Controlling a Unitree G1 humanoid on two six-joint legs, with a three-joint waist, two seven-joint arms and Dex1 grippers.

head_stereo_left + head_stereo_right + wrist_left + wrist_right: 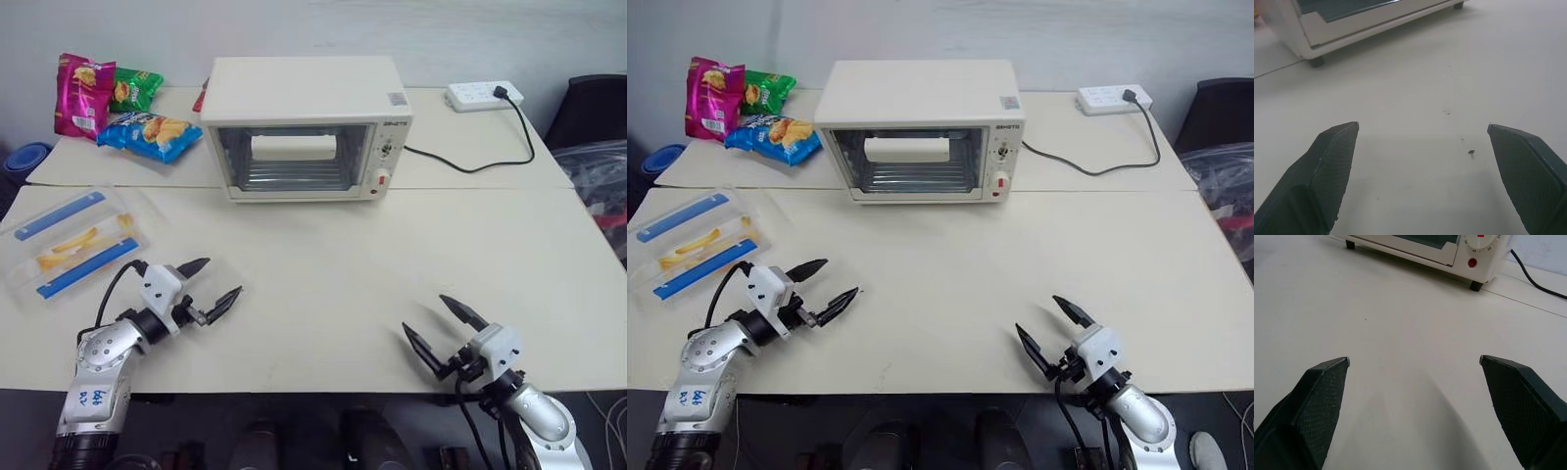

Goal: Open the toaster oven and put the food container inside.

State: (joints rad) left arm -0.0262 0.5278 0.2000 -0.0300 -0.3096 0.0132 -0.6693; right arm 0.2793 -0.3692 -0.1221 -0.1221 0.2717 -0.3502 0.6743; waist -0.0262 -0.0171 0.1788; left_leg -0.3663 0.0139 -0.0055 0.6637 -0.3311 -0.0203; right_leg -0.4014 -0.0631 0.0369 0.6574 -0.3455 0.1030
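Note:
The cream-white toaster oven (306, 125) stands at the back middle of the table, its glass door shut and its knobs and red button on the right side. The food container (71, 243), a flat clear box with two blue strips and yellow fries inside, lies at the table's left edge. My left gripper (210, 284) hovers open over the near left of the table, just right of the container and apart from it. My right gripper (439, 321) is open over the near right of the table, with nothing between its fingers. Both wrist views look toward the oven's base (1332, 41).
Colourful snack bags (116, 108) lie at the back left, beside the oven. A white power strip (484, 95) with a black cable (490, 162) sits at the back right. A dark chair (593, 113) stands past the table's right edge.

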